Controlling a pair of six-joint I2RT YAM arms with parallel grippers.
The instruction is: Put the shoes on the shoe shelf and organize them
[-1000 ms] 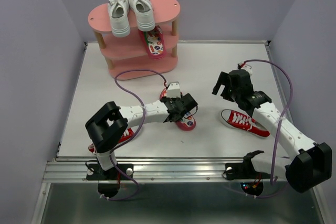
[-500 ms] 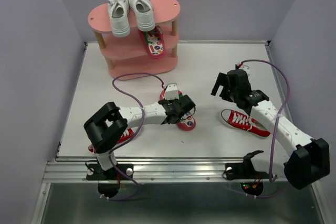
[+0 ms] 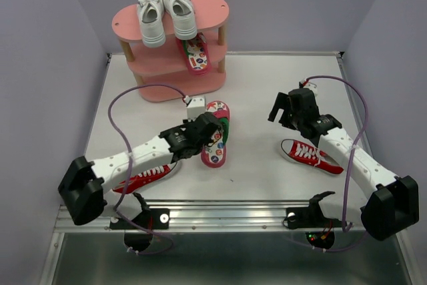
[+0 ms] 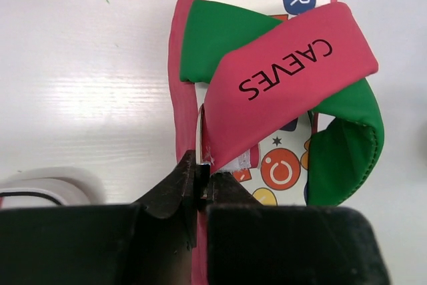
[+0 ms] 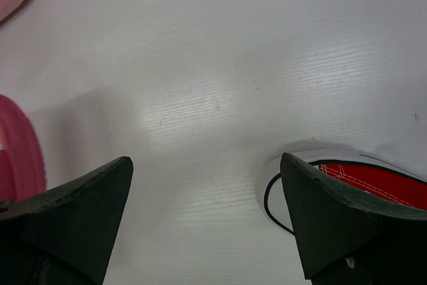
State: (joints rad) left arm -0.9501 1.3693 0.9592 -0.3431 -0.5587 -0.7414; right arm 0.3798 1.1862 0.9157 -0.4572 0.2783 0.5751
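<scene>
The left jaws are pinched shut on the edge of the pink strap of a red flip-flop (image 3: 216, 152), which lies just left of the middle of the counter (image 3: 267, 88), toe toward 12 o'clock. I cannot tell whether it rests on the counter or hangs just above it. The right jaws are spread wide and grip nothing, poised over bare counter at 3 o'clock. One red canvas sneaker (image 3: 310, 155) lies near them at 4 o'clock and the other red canvas sneaker (image 3: 142, 175) lies at 8 o'clock, partly under the left arm. The pink shoe shelf (image 3: 208, 10) stands at 11 o'clock. White sneakers (image 3: 152, 17) sit on its top board and the second flip-flop (image 3: 195, 55) on the middle one.
</scene>
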